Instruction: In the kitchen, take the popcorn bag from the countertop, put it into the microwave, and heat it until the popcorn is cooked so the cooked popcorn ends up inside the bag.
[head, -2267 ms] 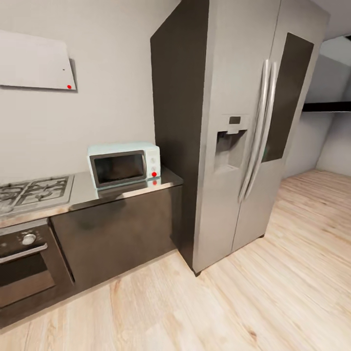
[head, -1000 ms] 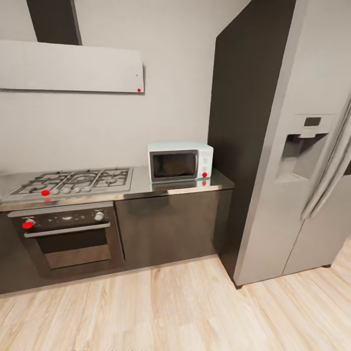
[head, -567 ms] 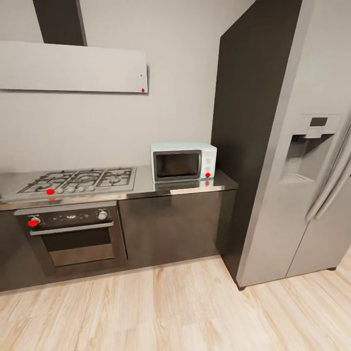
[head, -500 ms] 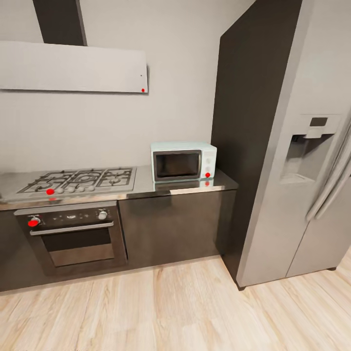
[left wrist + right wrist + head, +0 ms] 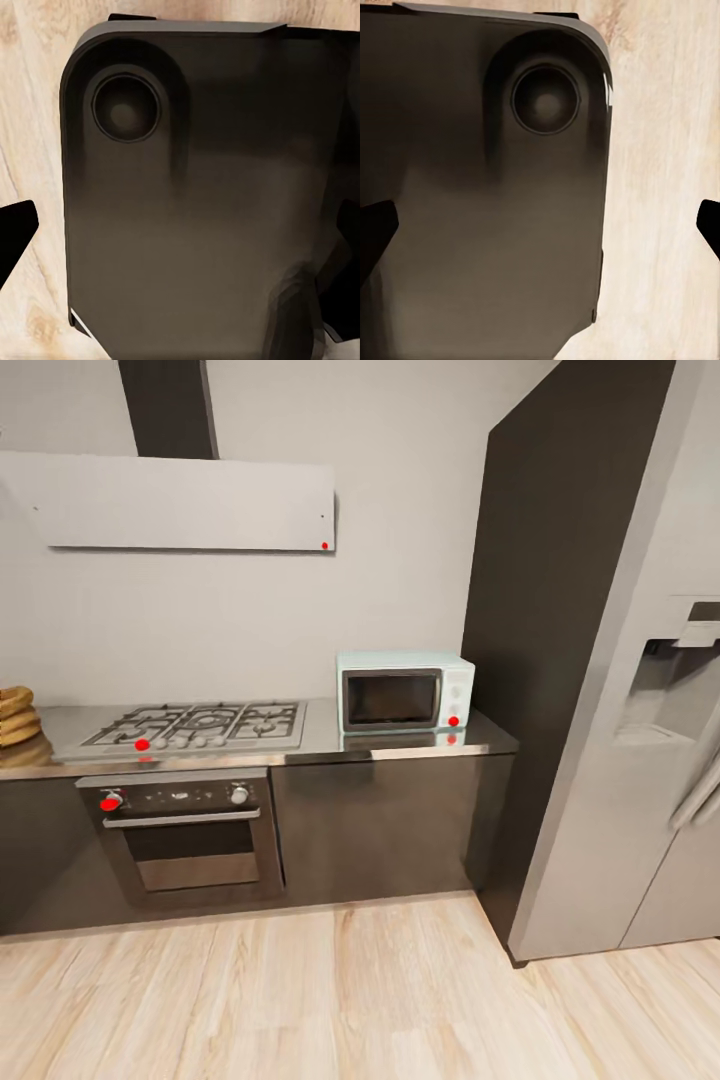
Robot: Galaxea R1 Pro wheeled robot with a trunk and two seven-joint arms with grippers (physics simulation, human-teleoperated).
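The popcorn bag [image 5: 14,716] is seen at the far left end of the table [image 5: 320,735], well apart from the microwave [image 5: 405,692], whose door is shut, at the right end beyond the gas hob [image 5: 200,725]. The step in hand is judged to be the approach; next, the base must be brought up to the bag. Each wrist view is directed at the robot's dark base [image 5: 195,195] over the wooden floor [image 5: 380,1000], with dark claw tips at the edges, set wide apart and empty.

Head view: standing back, facing the kitchen wall, looking slightly down over countertop [image 5: 320,745], microwave [image 5: 405,692] and plank floor [image 5: 350,1000]. Both wrist views: aimed straight down, close above the robot's dark base [image 5: 195,202] [image 5: 480,187], sharing that base and floor.
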